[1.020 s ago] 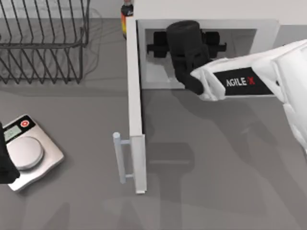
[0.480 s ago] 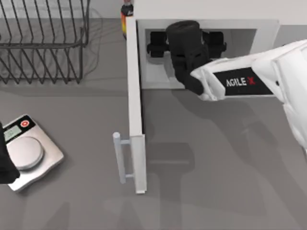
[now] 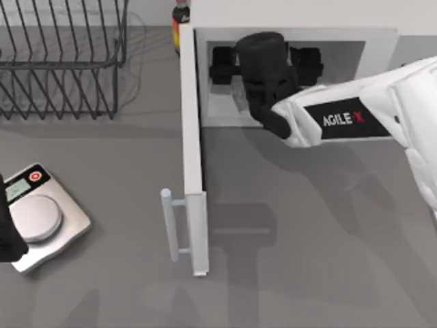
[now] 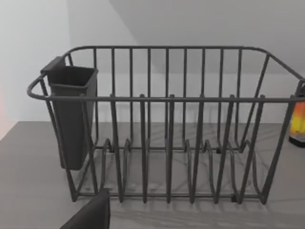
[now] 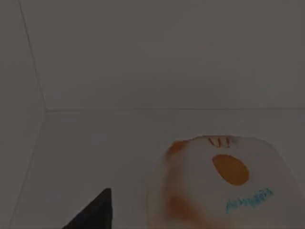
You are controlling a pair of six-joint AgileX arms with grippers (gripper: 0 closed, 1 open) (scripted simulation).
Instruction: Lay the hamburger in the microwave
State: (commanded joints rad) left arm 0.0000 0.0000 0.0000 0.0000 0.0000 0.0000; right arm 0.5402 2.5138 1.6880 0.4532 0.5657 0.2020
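The white microwave [image 3: 293, 14] stands at the back right with its door [image 3: 191, 137] swung open toward the front. My right gripper [image 3: 268, 63] reaches into the cavity, its black fingers [image 3: 222, 65] spread wide apart, open. In the dim right wrist view the hamburger [image 5: 224, 186], a tan-orange lump with pale patches, lies on the pale cavity floor [image 5: 105, 143], and one dark fingertip [image 5: 93, 212] stands apart beside it. My left gripper [image 3: 7, 236] is parked at the table's left edge.
A black wire rack [image 3: 61, 61] with a dark cup holder [image 4: 71, 119] stands at the back left. A dark bottle [image 3: 179, 24] with an orange label sits beside the microwave. A silver kitchen scale [image 3: 41, 219] lies at the left. The door's bar handle [image 3: 169, 225] juts leftward.
The right gripper's fingers have spread slightly wider inside the cavity. The left arm has not moved.
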